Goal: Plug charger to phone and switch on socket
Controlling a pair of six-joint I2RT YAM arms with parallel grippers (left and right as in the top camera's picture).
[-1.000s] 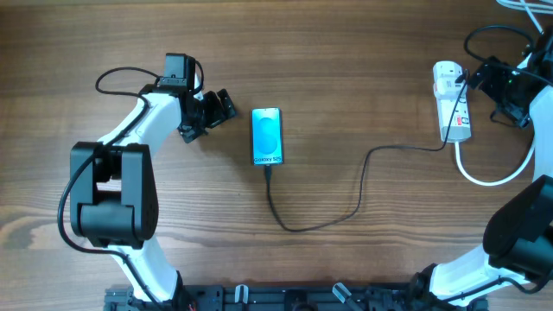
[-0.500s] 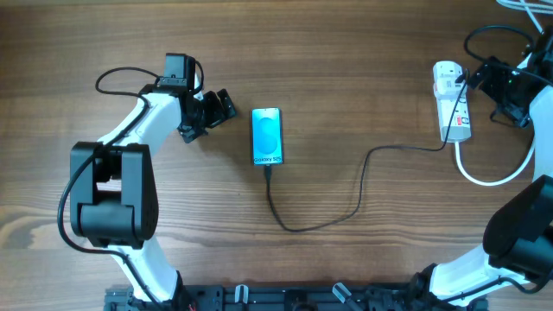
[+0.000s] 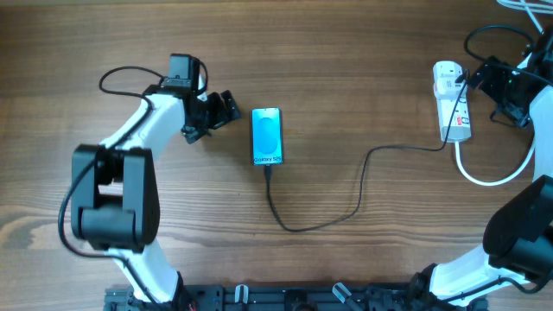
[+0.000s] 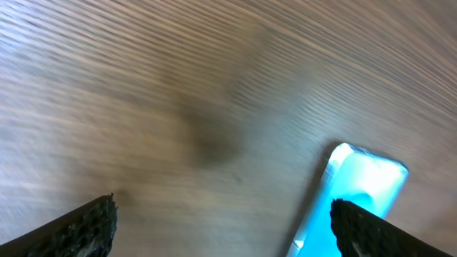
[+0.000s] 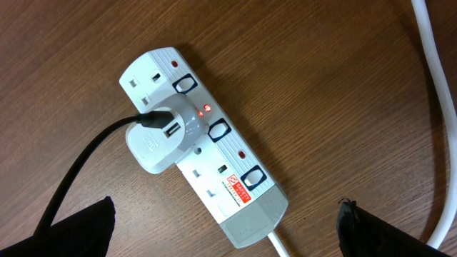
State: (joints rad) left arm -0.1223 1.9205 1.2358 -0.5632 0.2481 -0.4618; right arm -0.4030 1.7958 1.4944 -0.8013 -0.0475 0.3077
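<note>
The phone [image 3: 267, 136] lies flat mid-table, its turquoise screen lit; its corner shows in the left wrist view [image 4: 357, 193]. The thin black charger cable [image 3: 346, 212] runs from the phone's near end across to the white adapter [image 5: 161, 139] on the socket strip [image 3: 452, 104]. In the right wrist view the strip [image 5: 214, 150] shows a small red light lit beside the adapter. My left gripper [image 3: 216, 111] is open and empty, just left of the phone. My right gripper [image 3: 480, 79] is open and empty, above the strip's right side.
A thick white cord [image 3: 484, 177] loops from the strip's near end toward the right edge; it also shows in the right wrist view [image 5: 439, 93]. Black robot cables arc near the left arm [image 3: 117, 78] and top right [image 3: 488, 34]. White cords lie at the top right corner.
My left gripper has shifted slightly right and up, toward the phone. The right arm, phone, cable and strip have not moved.
</note>
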